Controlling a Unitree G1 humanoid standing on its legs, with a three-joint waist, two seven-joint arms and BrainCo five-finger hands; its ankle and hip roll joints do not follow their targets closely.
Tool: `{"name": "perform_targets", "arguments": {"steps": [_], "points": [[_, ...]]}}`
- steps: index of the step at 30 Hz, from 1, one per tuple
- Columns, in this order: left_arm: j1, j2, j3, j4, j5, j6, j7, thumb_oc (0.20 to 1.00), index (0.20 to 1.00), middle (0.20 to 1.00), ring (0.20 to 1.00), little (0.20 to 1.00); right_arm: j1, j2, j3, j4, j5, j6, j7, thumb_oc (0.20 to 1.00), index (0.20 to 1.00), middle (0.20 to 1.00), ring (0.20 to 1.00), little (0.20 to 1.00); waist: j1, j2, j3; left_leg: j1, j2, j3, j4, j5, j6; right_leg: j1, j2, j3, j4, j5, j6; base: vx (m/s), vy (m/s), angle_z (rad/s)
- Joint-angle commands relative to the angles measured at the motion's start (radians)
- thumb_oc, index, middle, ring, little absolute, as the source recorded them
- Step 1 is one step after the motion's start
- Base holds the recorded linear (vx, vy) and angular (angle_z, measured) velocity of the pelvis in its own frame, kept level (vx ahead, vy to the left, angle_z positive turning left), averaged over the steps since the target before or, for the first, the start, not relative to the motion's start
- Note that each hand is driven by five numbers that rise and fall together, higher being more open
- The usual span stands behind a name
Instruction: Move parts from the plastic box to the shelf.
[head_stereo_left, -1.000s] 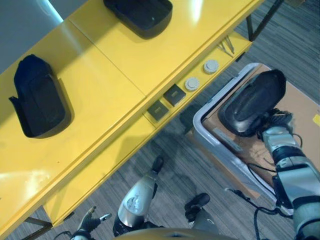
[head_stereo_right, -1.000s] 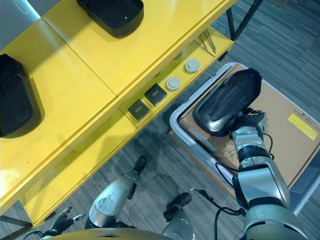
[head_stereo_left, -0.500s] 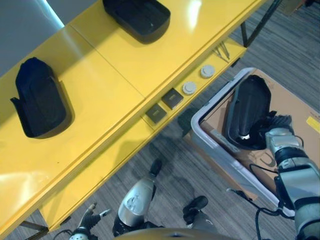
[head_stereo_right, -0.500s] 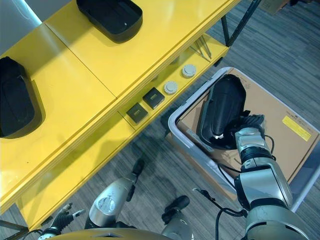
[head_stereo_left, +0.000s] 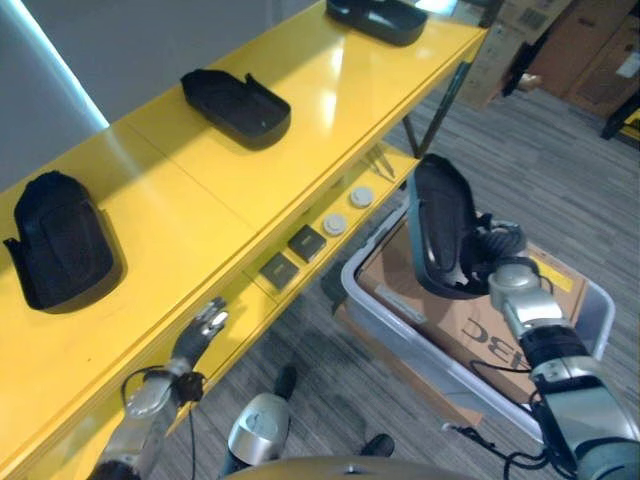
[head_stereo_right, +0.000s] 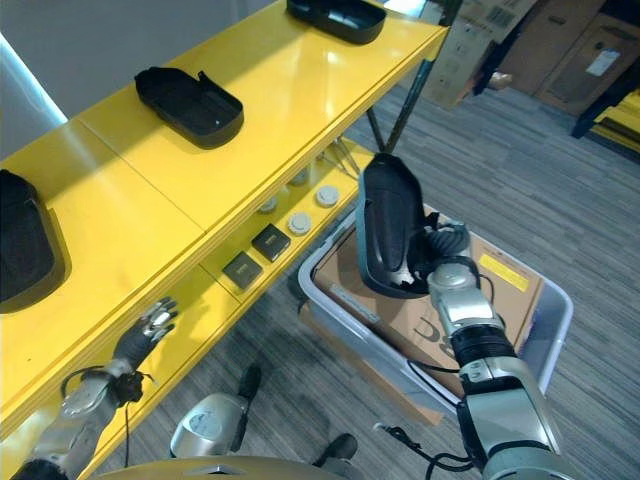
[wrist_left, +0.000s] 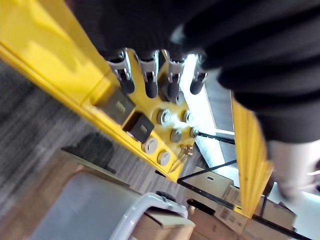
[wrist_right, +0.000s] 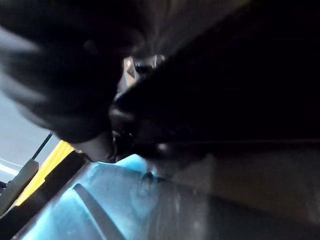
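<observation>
The part, a black moulded shell, stands nearly upright at centre right of the left eye view, clear above the box, its hollow side turned up toward the head cameras. The right hand holds it from behind at the lower end, fingers curled round the edge; the right wrist view is dark with the shell close against the hand. The box, grey plastic with brown card inside, sits on the floor at lower right, just beside the shelf's lower ledge.

The step in hand looks like the carry: lifted out, not yet set down. The shelf, a long yellow top, runs from lower left to upper middle and already bears three like parts. The next move likely calls for bringing the left hand over to the shell, then laying it flat in a bare stretch, perhaps between the upper two.

The left hand hangs at lower left by the ledge, fingers straight, holding nothing.
</observation>
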Motion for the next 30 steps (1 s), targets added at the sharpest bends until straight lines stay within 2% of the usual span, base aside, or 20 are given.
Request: {"name": "perform_targets", "arguments": {"steps": [1,2,3,4,6,9,11,13,15,16,21,25,30], "points": [[-0.082,-0.013,-0.046,-0.012,-0.048,0.124,-0.057,1.000,1.000,1.000,1.000,1.000,-0.042,-0.024,0.069,-0.033,-0.015,-0.013,-0.041,0.200,0.200,0.200,0.200,0.200,0.010,0.000,-0.070,-0.001,0.016,0.006,-0.010,-0.054,0.003,-0.023,-0.024,0.080,0.083,-0.067,0.043,0.07,-0.043,-0.22],[-0.098,-0.019,-0.055,-0.024,-0.052,0.152,-0.056,1.000,1.000,1.000,1.000,1.000,-0.042,-0.015,0.076,-0.037,-0.014,-0.010,-0.044,0.200,0.200,0.200,0.200,0.200,0.006,0.000,-0.075,0.004,0.017,0.009,-0.010,-0.055,0.003,-0.020,-0.023,0.083,0.081,-0.066,0.043,0.08,-0.043,-0.16],[-0.149,-0.036,-0.085,-0.047,-0.077,0.219,-0.057,1.000,1.000,1.000,1.000,1.000,-0.038,0.013,0.097,-0.050,-0.013,-0.011,-0.059,0.200,0.200,0.200,0.200,0.200,-0.008,0.002,-0.088,0.017,0.019,0.018,-0.010,-0.057,0.004,-0.010,-0.022,0.093,0.074,-0.062,0.044,0.06,-0.029,-0.10],[-0.173,-0.043,-0.097,-0.051,-0.081,0.240,-0.053,1.000,1.000,1.000,1.000,1.000,-0.037,0.024,0.106,-0.057,-0.016,-0.007,-0.064,0.200,0.200,0.200,0.200,0.200,-0.015,0.003,-0.093,0.023,0.020,0.023,-0.011,-0.058,0.005,-0.007,-0.022,0.099,0.070,-0.060,0.045,0.07,-0.034,-0.07],[-0.253,-0.078,-0.148,-0.044,-0.128,0.326,-0.014,1.000,1.000,1.000,1.000,1.000,-0.032,0.059,0.136,-0.069,-0.019,-0.006,-0.079,0.200,0.200,0.200,0.200,0.200,-0.042,0.004,-0.109,0.033,0.024,0.039,-0.010,-0.059,0.007,-0.001,-0.019,0.114,0.058,-0.053,0.046,0.05,-0.026,-0.22],[-0.321,-0.119,-0.186,-0.018,-0.200,0.399,0.033,1.000,1.000,1.000,1.000,1.000,-0.031,0.089,0.163,-0.071,-0.022,-0.010,-0.087,0.200,0.200,0.200,0.200,0.200,-0.070,0.005,-0.122,0.049,0.028,0.061,-0.012,-0.064,0.007,0.005,-0.017,0.132,0.047,-0.048,0.049,0.04,-0.027,-0.16],[-0.348,-0.137,-0.202,0.003,-0.215,0.414,0.038,1.000,1.000,1.000,1.000,1.000,-0.030,0.098,0.170,-0.075,-0.025,-0.009,-0.088,0.200,0.200,0.200,0.200,0.200,-0.083,0.005,-0.126,0.054,0.031,0.072,-0.011,-0.067,0.006,0.006,-0.017,0.139,0.044,-0.046,0.049,0.02,-0.029,-0.20],[-0.414,-0.193,-0.241,0.050,-0.309,0.486,0.081,1.000,1.000,1.000,1.000,1.000,-0.026,0.130,0.196,-0.080,-0.037,-0.018,-0.095,0.200,0.200,0.200,0.200,0.200,-0.125,0.004,-0.138,0.069,0.042,0.109,-0.014,-0.071,0.005,0.006,-0.011,0.162,0.033,-0.042,0.050,0.03,-0.049,-0.31],[-0.436,-0.214,-0.259,0.072,-0.292,0.500,0.070,1.000,1.000,1.000,1.000,1.000,-0.021,0.140,0.201,-0.084,-0.040,-0.023,-0.100,0.200,0.200,0.200,0.200,0.200,-0.143,0.004,-0.143,0.076,0.048,0.125,-0.016,-0.071,0.003,0.006,-0.008,0.171,0.027,-0.040,0.050,0.02,-0.053,-0.34],[-0.462,-0.240,-0.288,0.097,-0.291,0.511,0.099,1.000,1.000,1.000,1.000,1.000,-0.020,0.147,0.208,-0.079,-0.039,-0.037,-0.099,0.200,0.200,0.200,0.200,0.200,-0.163,0.003,-0.148,0.082,0.058,0.141,-0.017,-0.071,0.000,0.005,-0.004,0.181,0.023,-0.041,0.048,0.02,-0.053,-0.34],[-0.509,-0.279,-0.334,0.149,-0.308,0.518,0.175,1.000,1.000,1.000,1.000,1.000,-0.024,0.158,0.219,-0.072,-0.045,-0.046,-0.087,0.200,0.200,0.200,0.200,0.200,-0.201,0.001,-0.158,0.095,0.077,0.181,-0.020,-0.070,-0.007,0.003,0.002,0.192,0.014,-0.040,0.051,0.01,-0.047,-0.31],[-0.549,-0.306,-0.359,0.203,-0.297,0.504,0.218,1.000,1.000,1.000,1.000,1.000,-0.025,0.163,0.217,-0.071,-0.048,-0.042,-0.061,0.200,0.200,0.200,0.200,0.200,-0.240,-0.001,-0.169,0.109,0.098,0.226,-0.027,-0.066,-0.016,0.004,0.004,0.195,-0.003,-0.033,0.055,0.01,-0.051,-0.34],[-0.580,-0.329,-0.372,0.214,-0.290,0.478,0.250,1.000,1.000,1.000,1.000,1.000,-0.020,0.169,0.214,-0.070,-0.054,-0.043,-0.030,0.200,0.200,0.200,0.200,0.200,-0.267,-0.002,-0.178,0.121,0.114,0.263,-0.032,-0.060,-0.024,0.006,0.005,0.191,-0.015,-0.026,0.059,0.01,-0.029,-0.28]]}}
